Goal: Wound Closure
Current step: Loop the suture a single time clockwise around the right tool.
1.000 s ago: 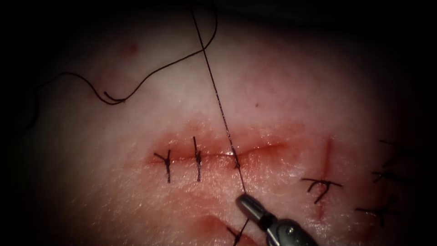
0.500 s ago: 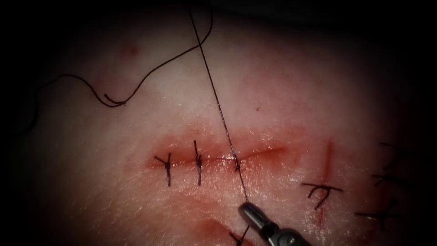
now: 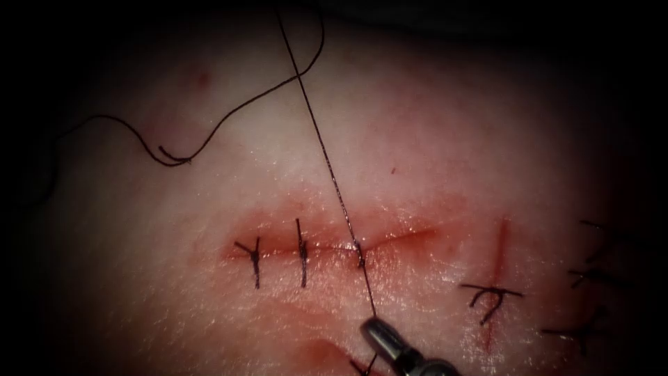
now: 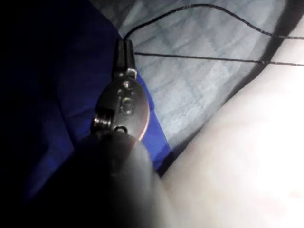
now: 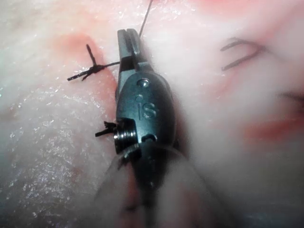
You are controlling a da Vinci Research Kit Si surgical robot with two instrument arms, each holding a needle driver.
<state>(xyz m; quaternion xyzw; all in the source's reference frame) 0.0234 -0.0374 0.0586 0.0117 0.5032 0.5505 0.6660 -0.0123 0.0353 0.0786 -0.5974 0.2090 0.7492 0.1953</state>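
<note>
My right tool (image 3: 372,327) clamped on the thread (image 3: 327,163) just below the cut (image 3: 334,244), strand taut across the tissue (image 3: 452,139), my left tool (image 4: 125,48) closed on thread beyond the tissue's edge, needle's position unconfirmed.

Horizontal red cut (image 3: 334,242) in pale pork tissue (image 3: 431,139): three dark stitches across it. Taut dark thread (image 3: 327,163) runs from third stitch (image 3: 360,255), far side of cut, also near side into closed metal right tool (image 3: 379,335).
</note>
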